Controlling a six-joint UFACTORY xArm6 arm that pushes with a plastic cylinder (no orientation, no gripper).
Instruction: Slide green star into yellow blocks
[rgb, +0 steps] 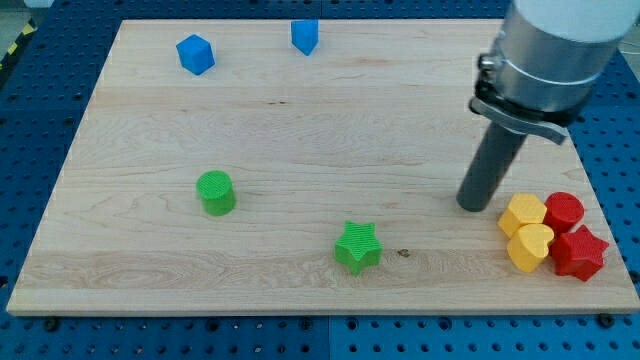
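Observation:
The green star (358, 247) lies near the view's bottom, a little right of centre. Two yellow blocks sit at the bottom right: a yellow hexagon-like block (522, 214) and a yellow heart-like block (530, 246) just below it, touching. My tip (472, 205) rests on the board just left of the upper yellow block, well to the right of the green star and slightly above it. The rod rises to the grey arm at the view's top right.
A red cylinder (564, 211) and a red star (579, 253) sit right of the yellow blocks, near the board's right edge. A green cylinder (216, 192) stands at left centre. Two blue blocks (195, 54) (305, 36) lie near the top edge.

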